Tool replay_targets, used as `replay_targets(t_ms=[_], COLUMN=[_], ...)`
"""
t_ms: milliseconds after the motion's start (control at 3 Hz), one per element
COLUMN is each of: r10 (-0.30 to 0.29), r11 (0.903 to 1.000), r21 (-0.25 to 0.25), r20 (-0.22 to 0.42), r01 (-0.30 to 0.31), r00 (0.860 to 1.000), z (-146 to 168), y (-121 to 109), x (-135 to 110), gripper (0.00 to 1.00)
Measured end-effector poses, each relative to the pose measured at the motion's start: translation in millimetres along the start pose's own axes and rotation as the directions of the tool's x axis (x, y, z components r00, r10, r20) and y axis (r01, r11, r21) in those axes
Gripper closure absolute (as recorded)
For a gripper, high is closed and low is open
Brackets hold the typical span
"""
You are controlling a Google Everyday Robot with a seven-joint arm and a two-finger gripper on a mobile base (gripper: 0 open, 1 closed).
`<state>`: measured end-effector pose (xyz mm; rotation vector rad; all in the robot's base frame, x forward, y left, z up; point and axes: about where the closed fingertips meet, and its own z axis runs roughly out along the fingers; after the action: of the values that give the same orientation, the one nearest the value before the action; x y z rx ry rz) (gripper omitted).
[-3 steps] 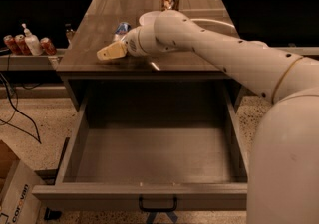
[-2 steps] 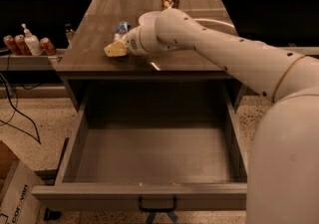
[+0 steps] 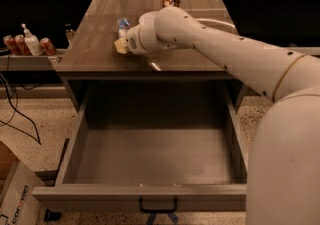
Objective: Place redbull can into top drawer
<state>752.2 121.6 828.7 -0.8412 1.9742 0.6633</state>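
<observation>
A cardboard box (image 3: pixel 15 201) far left reads "corovan". The redbull can (image 3: pixel 123 24) lies on its side near the bench's left edge, mid-depth, its label unreadable. It is probably light, thin-walled and slick, best gripped round its middle. The gripper (image 3: pixel 121 45) sits against its near side; whether it has hold, I cannot tell. The top drawer (image 3: pixel 100 198) stands open under the front edge

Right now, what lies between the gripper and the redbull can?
Nothing, in the camera view: the gripper sits close up to the redbull can, with no object between them.
</observation>
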Motion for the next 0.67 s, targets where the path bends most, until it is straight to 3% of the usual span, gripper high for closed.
replay_targets(t_ms=[333, 667], r10=[0.000, -0.001], r11=[1.0000, 1.0000], r21=[0.000, 0.000], r20=[0.000, 0.000], r01=[0.000, 0.001], r00=[1.000, 1.000], z=[0.0, -0.2], y=[0.0, 0.0], x=[0.0, -0.1], gripper=[1.00, 1.00])
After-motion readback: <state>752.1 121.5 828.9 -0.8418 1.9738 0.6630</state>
